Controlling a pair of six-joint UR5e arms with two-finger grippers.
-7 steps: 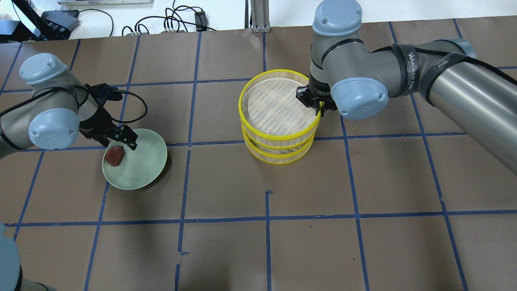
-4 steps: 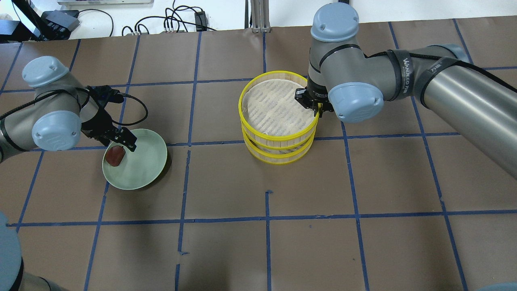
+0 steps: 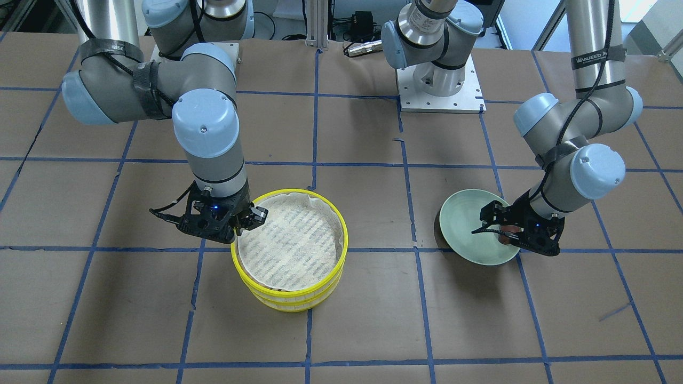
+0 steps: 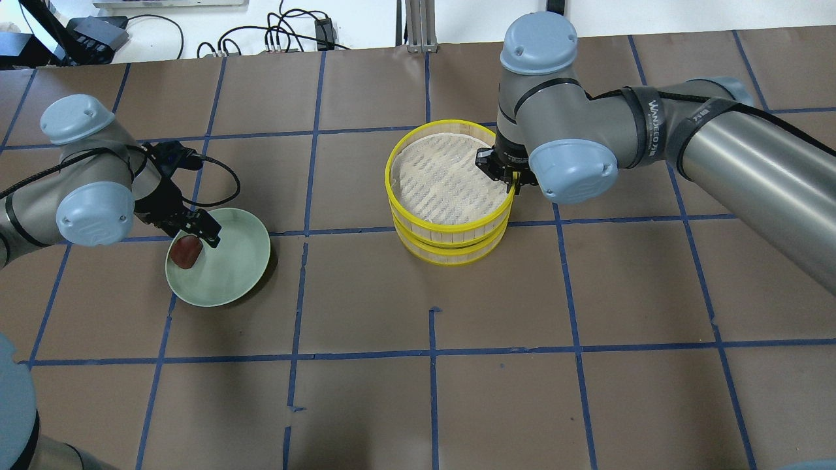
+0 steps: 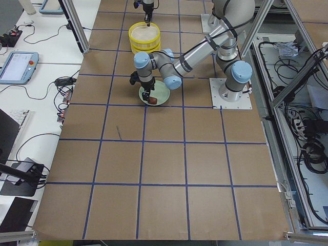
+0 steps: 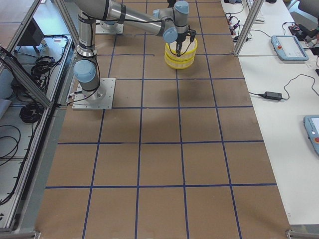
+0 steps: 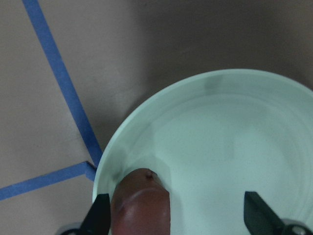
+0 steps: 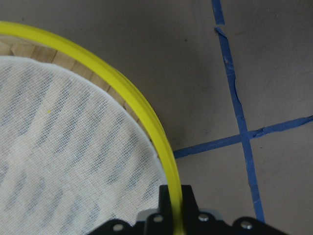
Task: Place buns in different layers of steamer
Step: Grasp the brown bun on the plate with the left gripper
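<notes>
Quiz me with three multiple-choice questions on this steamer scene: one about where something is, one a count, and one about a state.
1. Where is the brown bun?
A. on the green plate
B. on the bare table
C. lifted in the air

2. How many yellow-rimmed trays are stacked?
A. one
B. two
C. three

3. The right tool is:
A. open above the plate
B. holding a bun
C. clamped on the top tray

Answers:
1 A: the bun lies at the plate's edge.
2 B: the top tray sits on one lower tray.
3 C: the right wrist view shows the yellow rim pinched between its fingers.
</notes>
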